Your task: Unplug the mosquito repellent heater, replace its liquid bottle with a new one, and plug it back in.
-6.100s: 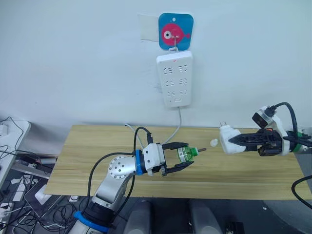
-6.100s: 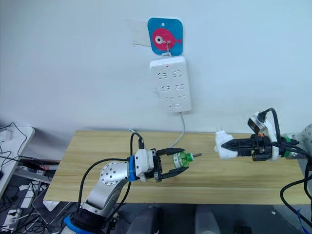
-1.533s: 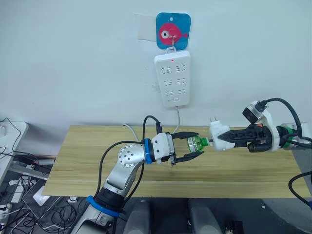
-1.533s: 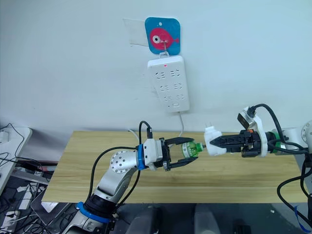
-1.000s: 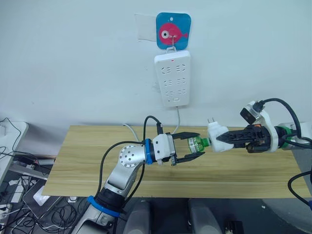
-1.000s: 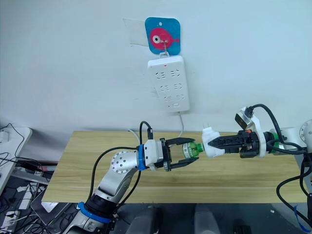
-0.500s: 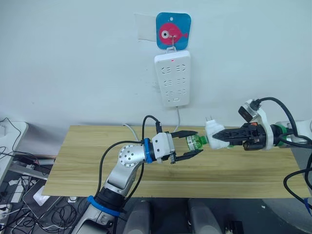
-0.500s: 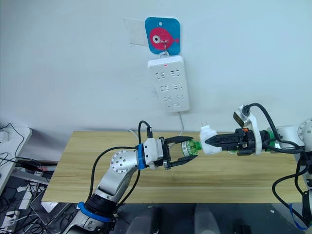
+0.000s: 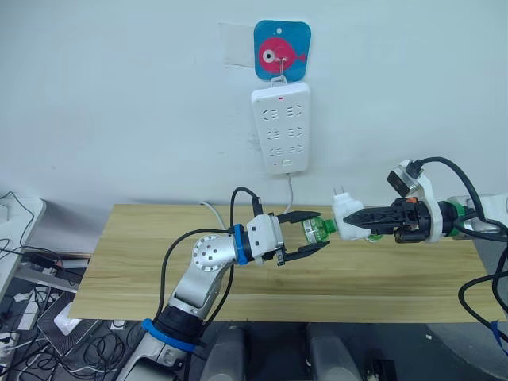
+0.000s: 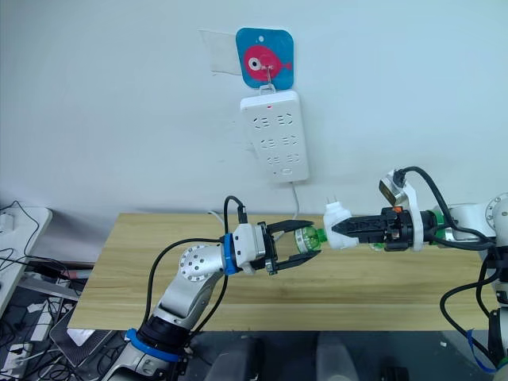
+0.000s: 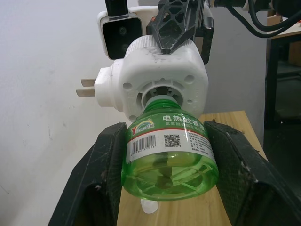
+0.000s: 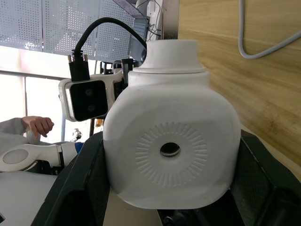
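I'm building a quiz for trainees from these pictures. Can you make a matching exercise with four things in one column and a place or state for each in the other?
Things:
1. green liquid bottle
2. mosquito repellent heater
3. power strip
4. fish sign

States:
A. hangs on the wall, no plug in it
B. held by the right gripper
C. blue, topmost on the wall
D. held by the left gripper, neck at the heater's socket

Pairs: 1-D, 2-B, 3-A, 4-C

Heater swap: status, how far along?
Unplugged: the heater is off the power strip, held in the right end effector above the table. In hand: the left end effector holds the green bottle with its neck at the heater's socket; whether it is seated is unclear. Left: finish fitting it, then plug back in.
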